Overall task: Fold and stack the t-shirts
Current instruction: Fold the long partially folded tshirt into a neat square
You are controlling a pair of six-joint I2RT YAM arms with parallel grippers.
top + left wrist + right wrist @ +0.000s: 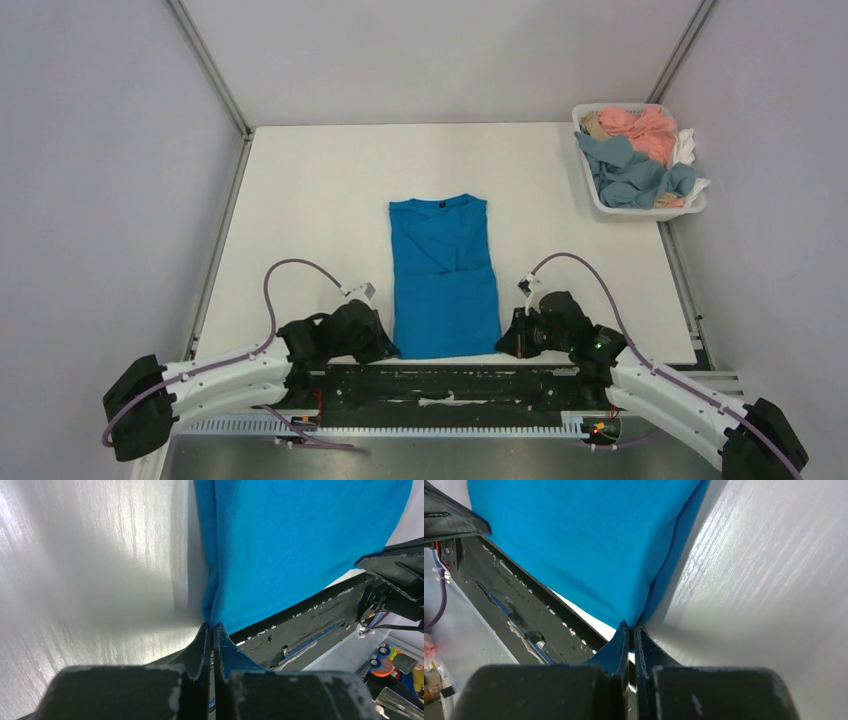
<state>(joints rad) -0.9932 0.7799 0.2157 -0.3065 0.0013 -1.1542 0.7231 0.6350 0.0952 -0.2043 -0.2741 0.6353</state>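
- Step in hand: the crosswise fold of the blue t-shirt (443,275). It lies flat mid-table as a narrow rectangle, sleeves tucked in, collar at the far end, hem at the near edge of the table (320,200).
- Left gripper (211,627): fingers pressed together on the near left hem corner.
- Right gripper (630,626): the same on the near right corner, fingers pinched together at the cloth's tip.
- Hedge: both wrist views show the cloth running into the fingertips, but not how many layers are caught. It looks like a real pinch on both sides, not certain.
- The corners sit low, at or just off the table surface; no lift is visible yet.
- Next move, my read: raise both corners together, carry the hem to the far side toward the collar, and lay it down square.
- It calls for matched height and pace on both arms, or the fold line skews.
- Remaining work: the other t-shirts (625,175) are bunched in the white basket (650,212) at the far right, unfolded. No stack started.
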